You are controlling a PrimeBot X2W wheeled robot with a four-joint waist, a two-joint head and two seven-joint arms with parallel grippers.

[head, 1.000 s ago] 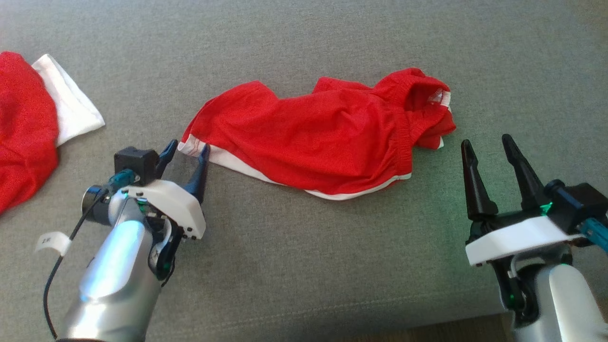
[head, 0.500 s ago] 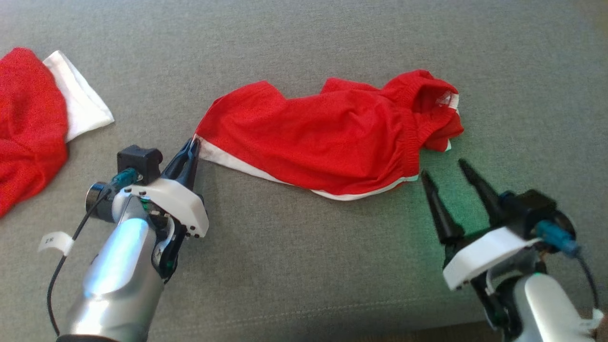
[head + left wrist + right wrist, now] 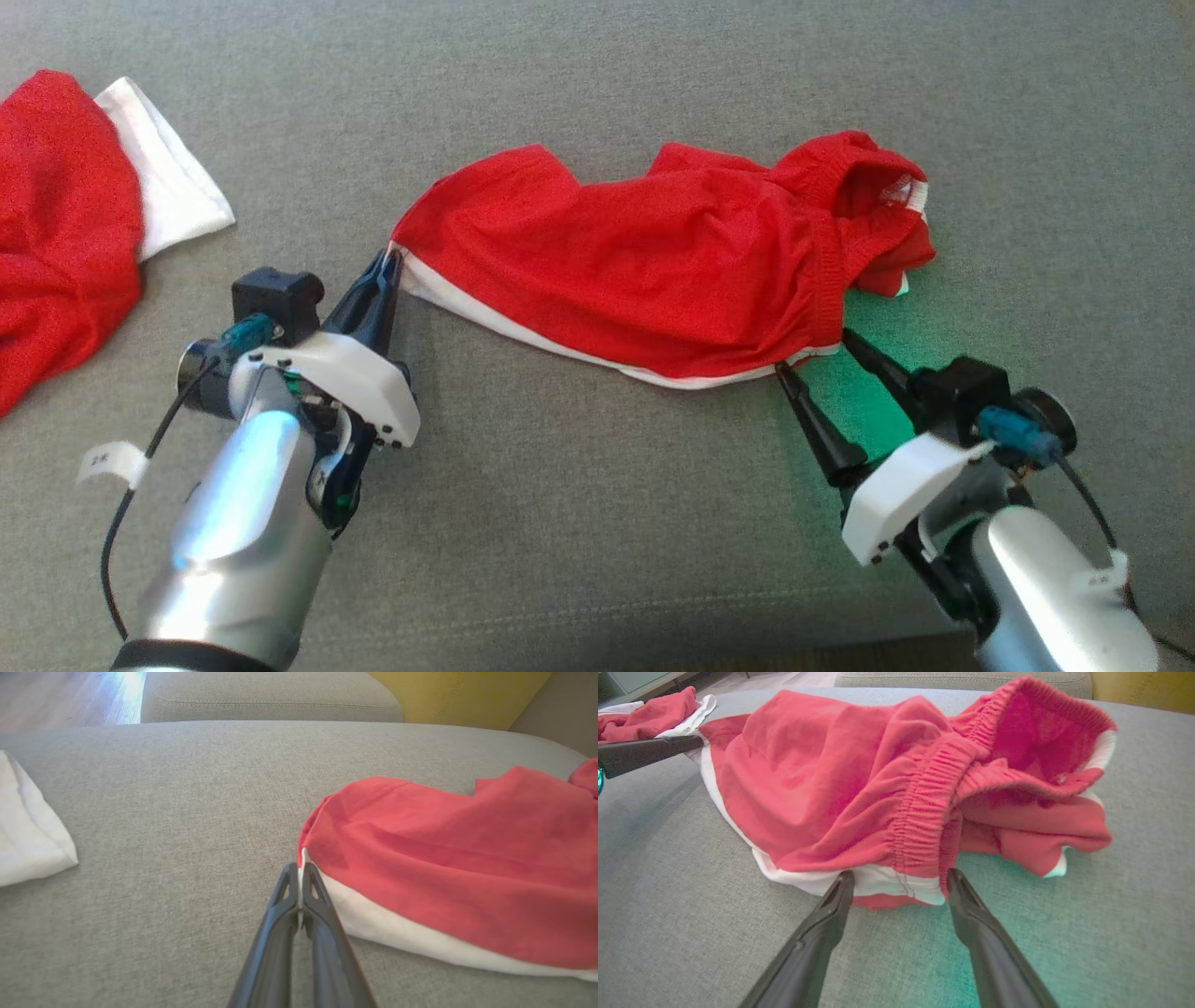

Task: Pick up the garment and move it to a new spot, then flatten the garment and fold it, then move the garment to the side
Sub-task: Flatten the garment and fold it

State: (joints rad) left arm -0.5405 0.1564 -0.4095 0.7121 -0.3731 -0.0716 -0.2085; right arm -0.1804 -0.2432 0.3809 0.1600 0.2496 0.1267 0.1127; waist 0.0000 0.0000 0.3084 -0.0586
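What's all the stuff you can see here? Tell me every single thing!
shorts: one, red with white trim, crumpled in the middle of the sofa
cloth: one, red with a white part, at the sofa's left end
sofa: one, grey, under everything
cushion: one, yellow, behind the sofa in the left wrist view
floor: one, wooden, beyond the sofa
left gripper: one, dark fingers, shut on the white-trimmed left corner of the shorts
right gripper: one, dark fingers, open, its tips at the near right edge of the shorts by the waistband
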